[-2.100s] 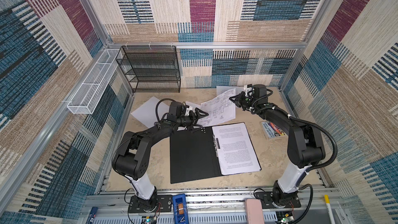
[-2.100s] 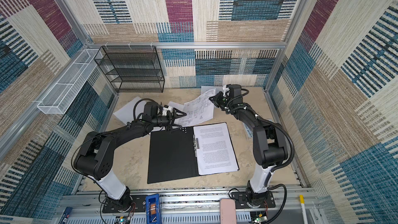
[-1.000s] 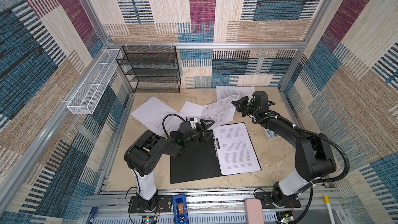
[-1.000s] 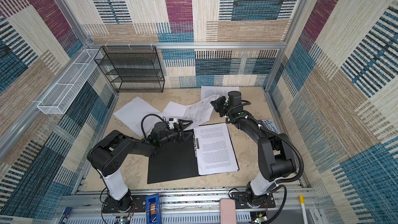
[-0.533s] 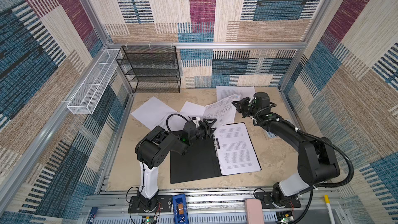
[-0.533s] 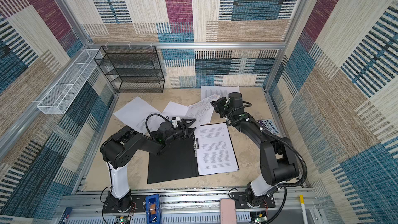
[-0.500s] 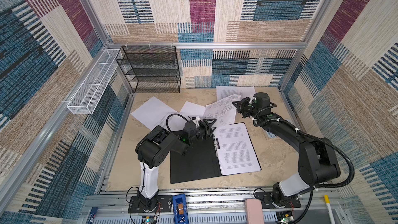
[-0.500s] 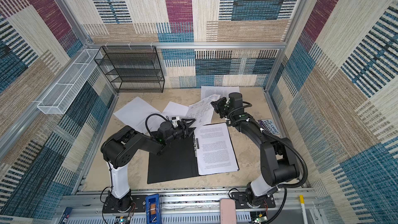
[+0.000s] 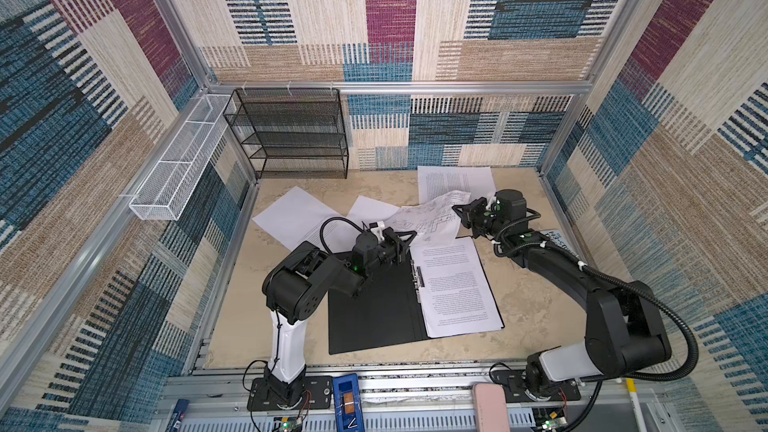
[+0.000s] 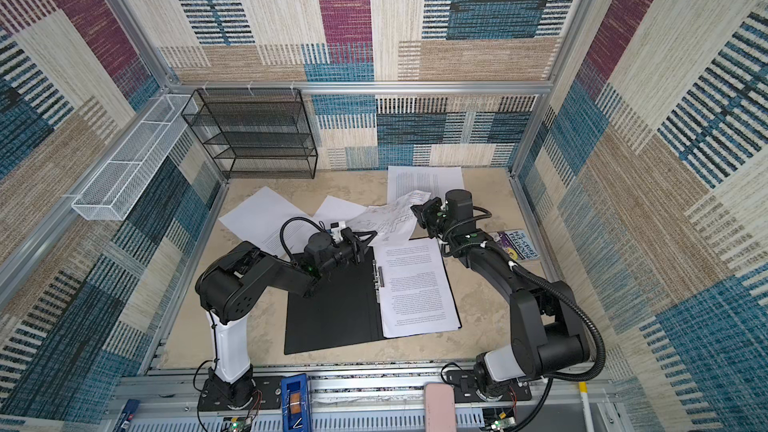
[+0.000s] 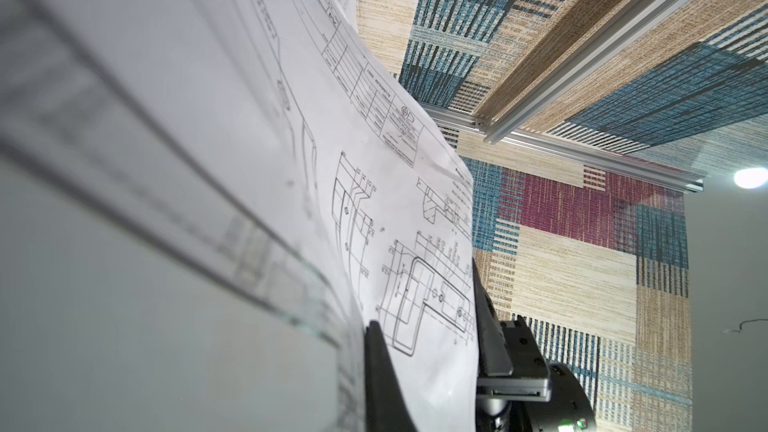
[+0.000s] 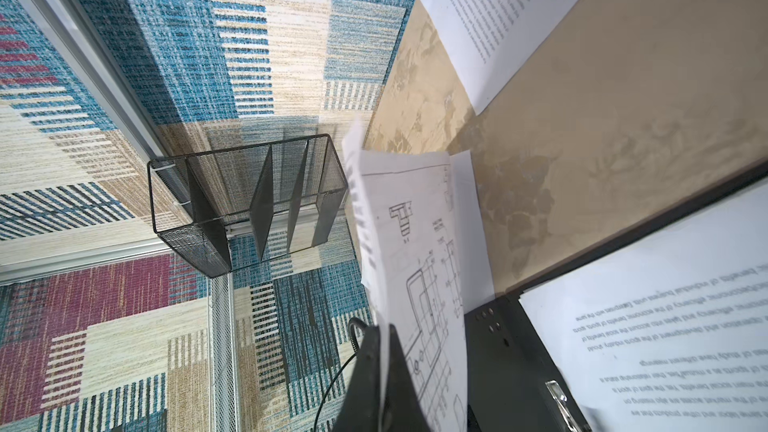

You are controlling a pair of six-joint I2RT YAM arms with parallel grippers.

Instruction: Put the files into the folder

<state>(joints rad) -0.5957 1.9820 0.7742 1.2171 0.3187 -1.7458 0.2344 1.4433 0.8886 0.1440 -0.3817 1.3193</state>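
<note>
the drawing sheet [image 9: 430,218] hangs curved above the table [image 9: 523,292], pinched from 2 sides. the left gripper [image 9: 409,238] is closed on its near left edge, and the right gripper [image 9: 461,220] is clamped thin on its right edge. the folder [image 9: 374,313] lies open and flat, black inside up, just nearer than both grippers. a printed sheet [image 9: 457,284] rests on its right half. another text sheet [image 9: 455,180] lies beyond the right gripper, and 2 white sheets [image 9: 291,218] lie behind the left arm.

Beige tabletop [image 9: 513,309]: folder [image 9: 374,313], sheets [image 9: 299,218], perhaps book [image 10: 517,245]
</note>
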